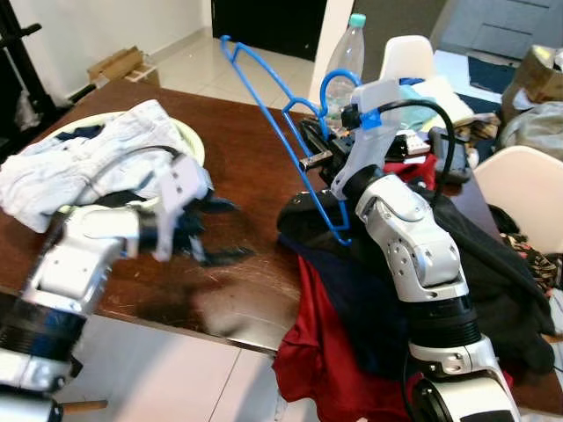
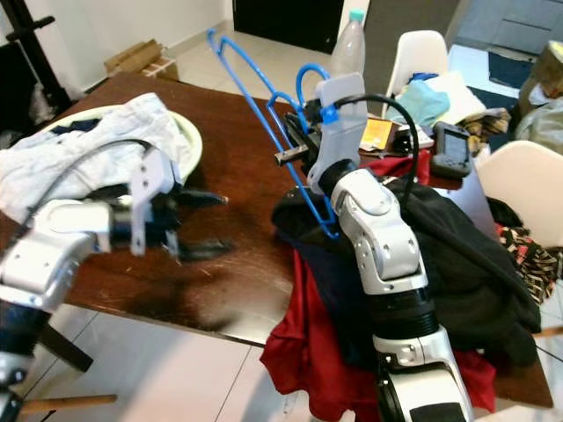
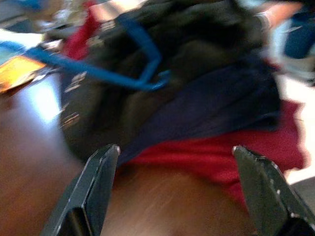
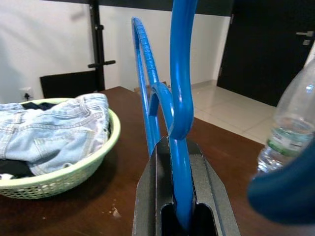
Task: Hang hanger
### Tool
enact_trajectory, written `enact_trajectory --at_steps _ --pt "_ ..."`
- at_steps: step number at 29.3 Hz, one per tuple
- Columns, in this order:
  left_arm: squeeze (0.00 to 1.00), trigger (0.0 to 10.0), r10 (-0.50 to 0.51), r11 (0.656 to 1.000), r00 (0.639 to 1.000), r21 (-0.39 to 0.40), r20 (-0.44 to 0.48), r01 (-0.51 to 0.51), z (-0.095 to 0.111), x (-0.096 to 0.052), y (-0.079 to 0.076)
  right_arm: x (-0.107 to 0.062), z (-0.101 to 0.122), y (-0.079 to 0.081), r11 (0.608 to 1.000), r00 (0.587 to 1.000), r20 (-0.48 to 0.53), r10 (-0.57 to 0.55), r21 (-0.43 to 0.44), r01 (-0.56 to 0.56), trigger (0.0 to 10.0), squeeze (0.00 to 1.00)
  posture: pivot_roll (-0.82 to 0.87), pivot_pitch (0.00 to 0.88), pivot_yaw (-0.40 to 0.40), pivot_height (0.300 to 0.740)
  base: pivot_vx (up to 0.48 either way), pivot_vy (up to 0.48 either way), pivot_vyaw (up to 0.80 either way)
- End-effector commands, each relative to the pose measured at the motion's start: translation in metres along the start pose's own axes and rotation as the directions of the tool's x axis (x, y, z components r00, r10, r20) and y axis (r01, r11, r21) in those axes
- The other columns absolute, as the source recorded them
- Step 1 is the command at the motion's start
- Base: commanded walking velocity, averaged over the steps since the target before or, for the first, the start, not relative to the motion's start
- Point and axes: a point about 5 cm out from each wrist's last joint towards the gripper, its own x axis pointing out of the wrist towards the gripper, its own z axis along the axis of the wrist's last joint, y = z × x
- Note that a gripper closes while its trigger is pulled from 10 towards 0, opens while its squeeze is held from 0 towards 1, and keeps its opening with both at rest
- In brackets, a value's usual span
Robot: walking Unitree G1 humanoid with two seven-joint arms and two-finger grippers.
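Dark wood counter [image 1: 246, 167] lies before me. My right gripper [image 4: 179, 216] is clamped on the blue hanger [image 1: 264, 79], raised above the clothes heap [image 1: 493, 264]. My left gripper [image 3: 182, 187] hovers spread and empty. Carrying is underway; next I need a rail, probably the black rack [image 4: 96, 44].

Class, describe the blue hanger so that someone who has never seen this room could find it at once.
Start at the dark brown wooden table, then find the heap of black and red clothes at its right end. Above that heap the right claw is shut on a thin blue plastic hanger, the one bright blue wiry shape, slanting up over the tabletop.
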Motion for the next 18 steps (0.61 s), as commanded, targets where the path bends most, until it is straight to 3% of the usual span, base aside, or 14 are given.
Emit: enact_trajectory --at_steps 1,5,7,8,9,10,11,12,13,15,17,18 --pt "0.00 10.0 -0.080 0.996 0.997 -0.033 0.010 0.080 -0.003 0.010 -0.014 -0.001 0.000 -0.005 1.000 1.000 -0.014 -0.019 -0.012 0.018 10.0 0.00 0.14 0.144 -0.096 0.740 0.000 0.000 0.00" --pt "0.00 10.0 -0.070 0.997 0.997 -0.023 -0.034 0.069 -0.010 0.012 -0.016 -0.002 -0.001 -0.005 1.000 1.000 -0.019 -0.019 -0.016 0.019 10.0 0.00 0.14 0.145 -0.095 0.740 0.000 0.000 0.00" --pt "0.00 10.0 0.054 0.999 0.995 0.000 -0.079 -0.054 -0.010 0.005 -0.004 -0.002 -0.001 -0.005 1.000 1.000 -0.021 -0.020 -0.016 0.019 10.0 0.00 0.14 0.145 -0.095 0.740 0.000 0.000 0.00" --pt "0.00 10.0 0.246 0.969 0.963 0.033 -0.115 -0.243 -0.007 -0.007 0.018 -0.002 -0.002 -0.006 1.000 1.000 -0.022 -0.021 -0.016 0.020 10.0 0.00 0.14 0.148 -0.094 0.740 0.000 0.000 0.00" --pt "0.00 10.0 0.373 0.928 0.918 0.056 -0.131 -0.369 -0.004 -0.017 0.032 -0.003 -0.002 -0.006 1.000 1.000 -0.022 -0.021 -0.015 0.021 10.0 0.00 0.14 0.148 -0.094 0.740 0.000 0.000 0.00" --pt "0.00 10.0 0.373 0.928 0.918 0.056 -0.131 -0.369 -0.004 -0.017 0.032 -0.003 -0.002 -0.006 1.000 1.000 -0.022 -0.021 -0.015 0.021 10.0 0.00 0.14 0.148 -0.094 0.740 0.000 0.000 0.00" --pt "0.00 10.0 0.526 0.850 0.834 0.111 -0.166 -0.514 -0.003 -0.033 0.049 -0.003 -0.002 -0.006 1.000 1.000 -0.023 -0.021 -0.015 0.021 10.0 0.00 0.14 0.148 -0.095 0.740 0.000 0.000 0.00" --pt "0.00 10.0 0.526 0.850 0.834 0.111 -0.166 -0.514 -0.003 -0.033 0.049 -0.003 -0.002 -0.006 1.000 1.000 -0.023 -0.021 -0.015 0.021 10.0 0.00 0.14 0.148 -0.095 0.740 0.000 0.000 0.00" --pt "0.00 10.0 0.632 0.775 0.747 0.163 -0.208 -0.610 -0.005 -0.050 0.060 -0.003 -0.002 -0.006 1.000 1.000 -0.023 -0.021 -0.014 0.021 10.0 0.00 0.14 0.148 -0.095 0.740 0.000 0.000 0.00" --pt "0.00 10.0 0.632 0.775 0.747 0.163 -0.208 -0.610 -0.005 -0.050 0.060 -0.003 -0.002 -0.006 1.000 1.000 -0.023 -0.021 -0.014 0.021 10.0 0.00 0.14 0.148 -0.095 0.740 0.000 0.000 0.00" --pt "0.00 10.0 0.763 0.637 0.579 0.191 -0.287 -0.746 -0.013 -0.083 0.072 -0.002 -0.002 -0.005 1.000 1.000 -0.021 -0.018 -0.013 0.018 10.0 0.00 0.15 0.149 -0.097 0.740 0.000 0.000 0.00" --pt "0.00 10.0 0.763 0.637 0.579 0.191 -0.287 -0.746 -0.013 -0.083 0.072 -0.002 -0.002 -0.005 1.000 1.000 -0.021 -0.018 -0.013 0.018 10.0 0.00 0.15 0.149 -0.097 0.740 0.000 0.000 0.00"
